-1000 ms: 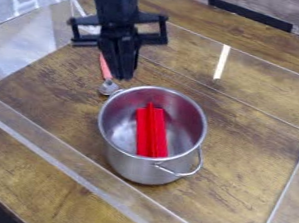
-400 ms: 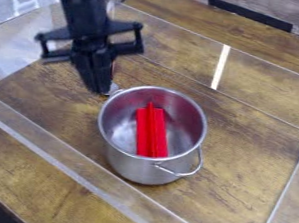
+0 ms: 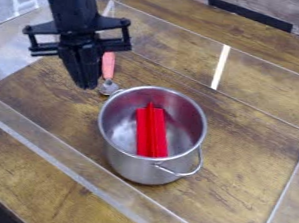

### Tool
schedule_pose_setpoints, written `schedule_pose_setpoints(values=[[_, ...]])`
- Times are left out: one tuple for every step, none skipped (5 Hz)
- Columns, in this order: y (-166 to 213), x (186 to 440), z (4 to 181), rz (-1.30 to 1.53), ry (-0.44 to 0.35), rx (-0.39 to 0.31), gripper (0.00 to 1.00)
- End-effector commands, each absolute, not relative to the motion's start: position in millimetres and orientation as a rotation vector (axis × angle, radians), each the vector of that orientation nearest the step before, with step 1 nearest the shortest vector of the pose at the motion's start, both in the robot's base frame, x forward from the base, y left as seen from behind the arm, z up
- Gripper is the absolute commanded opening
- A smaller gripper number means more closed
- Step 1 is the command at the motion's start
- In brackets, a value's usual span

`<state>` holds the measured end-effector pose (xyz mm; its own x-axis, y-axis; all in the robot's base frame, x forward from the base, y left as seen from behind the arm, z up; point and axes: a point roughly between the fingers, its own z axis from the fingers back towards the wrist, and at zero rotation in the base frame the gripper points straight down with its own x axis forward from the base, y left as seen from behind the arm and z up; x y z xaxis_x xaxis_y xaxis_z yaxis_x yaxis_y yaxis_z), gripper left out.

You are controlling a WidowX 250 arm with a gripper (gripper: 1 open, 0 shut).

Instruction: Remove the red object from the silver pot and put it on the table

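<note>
A bright red block [image 3: 153, 133] is seen inside a round silver pot [image 3: 140, 170], where it is surrounded by the shiny inner wall. Its long sides are pointed roughly from the top of the view toward the bottom, and a darker line is shown along its length. Whether its lower end is rested on the pot's floor cannot be told.

The pot is stood upright on a brown wooden table [image 3: 250, 144], its open mouth faced upward. No content other than the red block can be made out in it. A small loop handle [image 3: 179, 170] is shown on its lower right side in the view.

Outside the pot, near the upper left of its rim, a pink-handled utensil [image 3: 107, 66] is seen on the wood, its metal end turned toward the pot.

Above the table, to the left of the pot in the view, the dark robot hand [image 3: 67, 67] is held with its fingers narrowed shut and pointed downward. It is kept apart from the red block, and nothing is seen gripped.

A short white strip [image 3: 222, 63] is shown beyond the pot, and the wooden surface is bordered by clear walls [image 3: 110, 187].
</note>
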<state>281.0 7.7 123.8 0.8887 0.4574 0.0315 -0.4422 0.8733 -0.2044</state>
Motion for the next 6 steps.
schedule_pose_setpoints(values=[[-5,290,152.3,0.431,-0.154,-0.191,0.00],[-27,291,153.5,0.406,-0.150,-0.190,0.00],[-33,294,151.4,0.460,-0.155,-0.177,0.00],[-35,301,137.7,0.422,-0.141,-0.168,1.00],[-37,306,120.6,0.388,-0.127,-0.158,1.00],[-49,314,101.5,0.440,-0.137,-0.145,1.00]])
